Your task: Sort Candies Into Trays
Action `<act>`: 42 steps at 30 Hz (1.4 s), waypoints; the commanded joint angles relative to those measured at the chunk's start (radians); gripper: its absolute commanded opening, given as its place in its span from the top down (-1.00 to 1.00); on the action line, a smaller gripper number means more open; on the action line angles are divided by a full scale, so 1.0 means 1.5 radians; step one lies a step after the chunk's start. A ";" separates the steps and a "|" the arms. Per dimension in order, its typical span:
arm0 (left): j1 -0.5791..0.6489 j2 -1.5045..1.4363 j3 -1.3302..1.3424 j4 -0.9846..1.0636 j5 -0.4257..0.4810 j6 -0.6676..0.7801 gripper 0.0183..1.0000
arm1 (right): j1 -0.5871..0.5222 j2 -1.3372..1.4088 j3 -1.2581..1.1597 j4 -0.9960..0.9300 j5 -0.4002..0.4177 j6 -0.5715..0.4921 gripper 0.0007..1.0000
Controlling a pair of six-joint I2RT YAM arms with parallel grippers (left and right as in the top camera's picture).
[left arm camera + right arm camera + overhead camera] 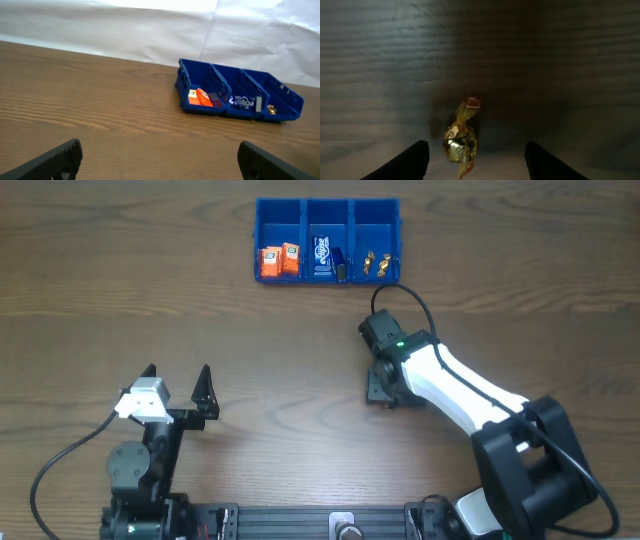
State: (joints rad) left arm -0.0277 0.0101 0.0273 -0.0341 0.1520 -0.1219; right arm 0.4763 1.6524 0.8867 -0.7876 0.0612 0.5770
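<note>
1. Lying on the wooden table (pixel 300 360), a gold-wrapped candy (pixel 462 137) sits between the two fingers of the right gripper (pixel 479 162). It touches neither finger and is somewhat nearer one than the other.
2. The right gripper's jaws stand wide apart, with bare wood showing on both sides of the candy. Nothing is clamped.
3. The candy's twisted end points away from the wrist, and its round body lies closer to the fingers' roots.
4. From above, the right gripper is low over the table, right of the middle. It is below the blue tray (pixel 257 235) and apart from it, with a strip of bare wood between them.
5. The tray stands near the table's far edge and has three compartments side by side. The left one holds orange candies (pixel 280 262), the middle one blue packets (pixel 325 255), and the right one gold candies (pixel 378 265).
6. The left gripper (pixel 177 385) sits close to its base at the left, well apart from the tray and from the right arm. Its jaws are spread wide and hold nothing.
7. Open tabletop runs between the two arms and from the left gripper up to the tray.
</note>
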 commanded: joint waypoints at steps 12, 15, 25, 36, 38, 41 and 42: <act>0.003 -0.004 -0.015 -0.019 0.012 0.012 -1.00 | 0.009 0.040 -0.007 0.051 -0.009 0.017 0.61; 0.003 -0.004 -0.015 -0.019 0.012 0.012 -1.00 | 0.020 0.025 0.000 0.063 -0.010 0.017 0.61; 0.003 -0.004 -0.015 -0.019 0.012 0.012 -1.00 | -0.026 -0.002 0.401 -0.104 0.082 -0.083 0.63; 0.003 -0.004 -0.015 -0.019 0.012 0.012 -1.00 | -0.091 0.344 0.830 -0.078 0.135 -0.151 0.61; 0.003 -0.004 -0.015 -0.019 0.012 0.012 -1.00 | -0.097 0.373 0.830 -0.059 0.131 -0.152 0.59; 0.003 -0.004 -0.015 -0.019 0.012 0.012 -1.00 | -0.099 0.400 0.830 -0.047 0.134 -0.152 0.56; 0.003 -0.004 -0.015 -0.019 0.012 0.012 -1.00 | -0.100 0.404 0.830 -0.045 0.134 -0.152 0.55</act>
State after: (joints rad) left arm -0.0277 0.0105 0.0277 -0.0345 0.1520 -0.1219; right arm 0.3351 2.2444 2.1025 -0.8707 0.2405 0.3664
